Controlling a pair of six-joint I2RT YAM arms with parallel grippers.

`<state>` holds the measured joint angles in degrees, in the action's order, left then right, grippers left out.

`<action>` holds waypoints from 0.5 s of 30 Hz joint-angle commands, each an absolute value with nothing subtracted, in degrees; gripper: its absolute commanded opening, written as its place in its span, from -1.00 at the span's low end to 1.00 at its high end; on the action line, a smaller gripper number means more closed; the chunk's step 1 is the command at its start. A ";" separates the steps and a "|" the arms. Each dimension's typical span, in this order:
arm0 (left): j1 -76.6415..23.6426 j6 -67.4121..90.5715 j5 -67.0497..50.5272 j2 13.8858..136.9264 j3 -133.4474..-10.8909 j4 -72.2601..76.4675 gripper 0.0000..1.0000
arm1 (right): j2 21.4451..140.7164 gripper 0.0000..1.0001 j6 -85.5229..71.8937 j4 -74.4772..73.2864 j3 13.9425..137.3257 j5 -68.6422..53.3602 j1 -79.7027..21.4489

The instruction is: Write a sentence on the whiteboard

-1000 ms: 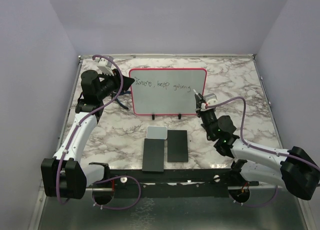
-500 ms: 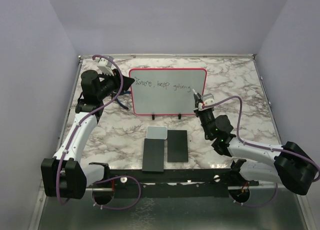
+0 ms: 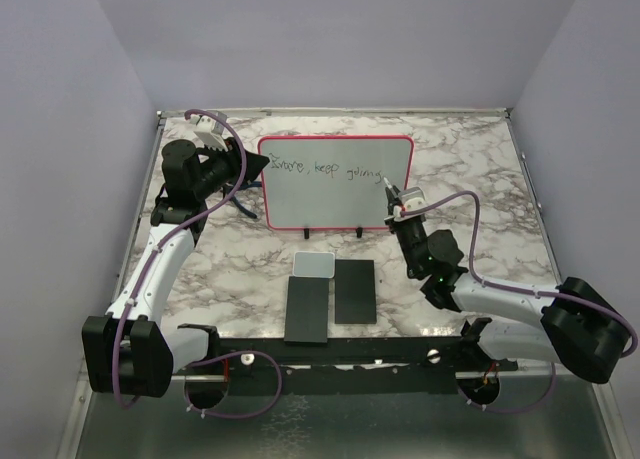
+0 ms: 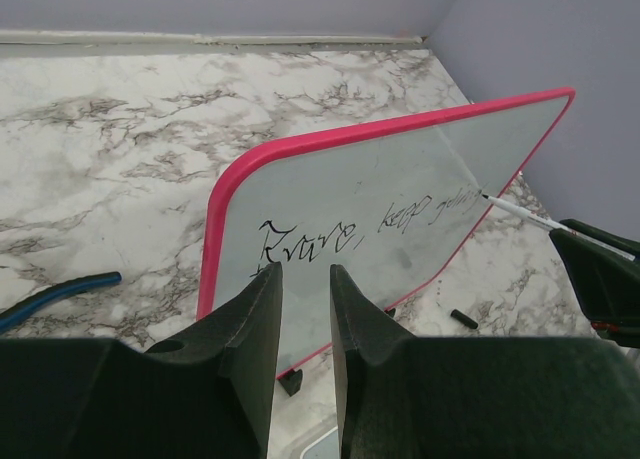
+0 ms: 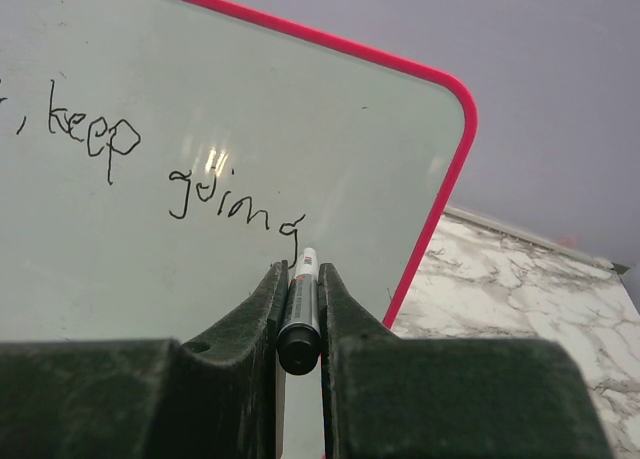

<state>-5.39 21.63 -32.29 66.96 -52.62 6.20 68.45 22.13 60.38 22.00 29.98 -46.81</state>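
**Surface and room.** You have a white tabletop [image 3: 480, 169] with a grey-veined marble pattern. Plain lilac walls [image 3: 320, 39] close it in at the left, far and right sides.

**Far centre.** A large white whiteboard [image 3: 335, 204] with a red-pink rim and rounded corners stands upright on two small black feet [image 3: 307, 232].

**Near of the board.** A small grey-white rounded pad [image 3: 314, 265] touches two black rectangular slabs [image 3: 353, 291], which lie side by side.

**View differences.**
- Only your top view shows the whole pad, the slabs and both arm bases.
- Only your left wrist view shows the marker tip meeting the board face just past the last word.
- Your right wrist view gives the lettering close up, with a small glare spot above "going".

**Left gripper** [image 4: 305, 274]. It sits at the board's left edge with a narrow gap between its fingers. You cannot tell whether they nip the rim.

**Right gripper** [image 5: 300, 274]. It is clamped on a thin white marker [image 5: 300, 319] with a black rear end, at the board's right part, with the tip under the final "g".

**Sentence** [image 3: 330, 169]. It is one thin, dark handwritten line along the board's upper part, starting by the left rim and small against the face. It ends ", keep going". The first word looks like "Brave", but its opening letter is a scrawl.
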 commanded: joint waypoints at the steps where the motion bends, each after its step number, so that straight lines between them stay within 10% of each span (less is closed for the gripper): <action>1: -5.62 20.86 -31.73 65.65 -52.12 6.07 -0.46 | 68.60 -0.99 22.52 62.68 22.28 31.08 -46.67; 15: -5.62 20.84 -31.10 64.73 -52.11 5.95 -0.29 | 49.84 -0.99 14.78 43.60 21.21 23.13 -46.76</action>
<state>-5.39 21.56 -32.27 66.63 -52.58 6.15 55.61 18.90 52.97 21.67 26.35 -46.81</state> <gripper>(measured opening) 0.294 0.144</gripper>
